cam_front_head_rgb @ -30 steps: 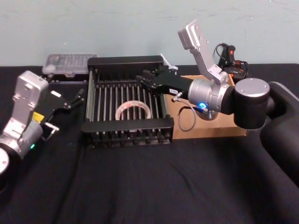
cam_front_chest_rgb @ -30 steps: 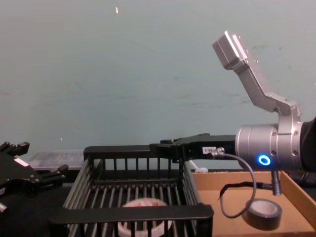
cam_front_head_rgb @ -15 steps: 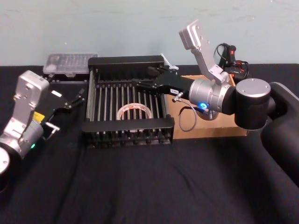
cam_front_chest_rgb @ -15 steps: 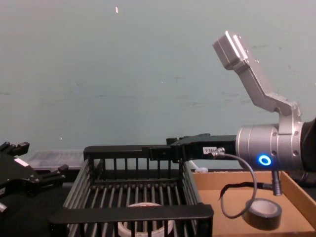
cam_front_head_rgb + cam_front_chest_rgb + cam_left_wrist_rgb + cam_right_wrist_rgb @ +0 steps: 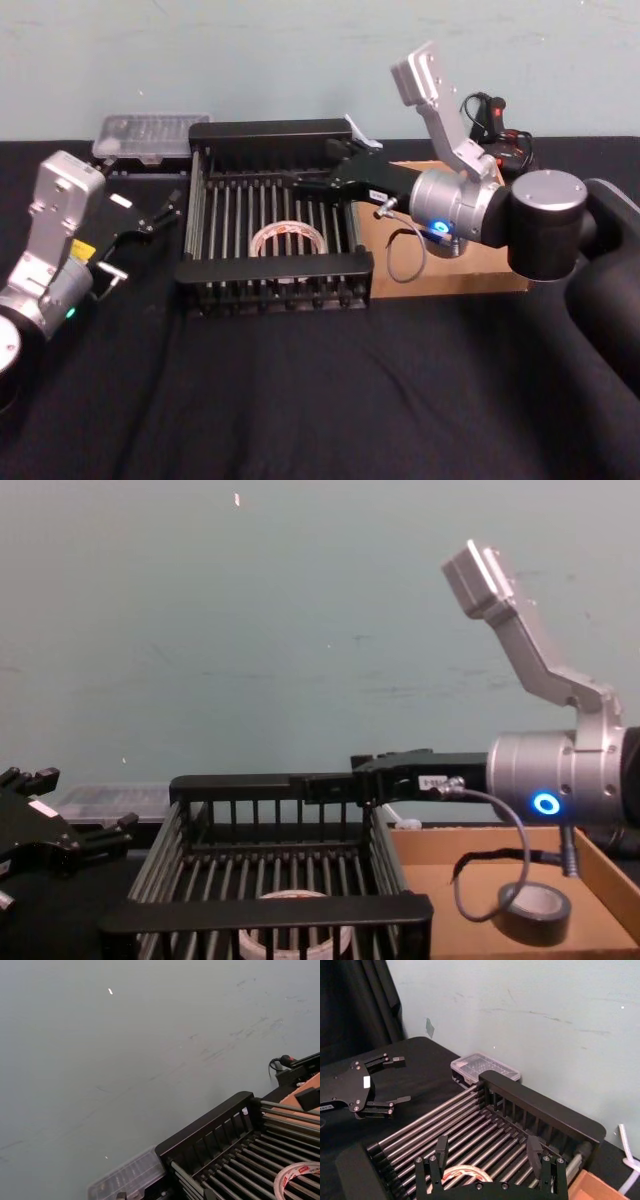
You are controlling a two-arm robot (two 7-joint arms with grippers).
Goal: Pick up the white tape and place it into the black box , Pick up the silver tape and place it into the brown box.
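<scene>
Right gripper hovers over the black box, above its bars toward the right rim, fingers spread apart with nothing between them. White tape lies flat on the slatted floor near the box's front wall, below and in front of the gripper, free space all around it inside the box. Silver tape sits flat in the brown box, which touches the black box's right side on the black tabletop. Left gripper is parked at the tabletop's left edge, clear of the black box, fingers open, empty. Clear plastic case sits at the back-left, beside the black box's rear corner.
</scene>
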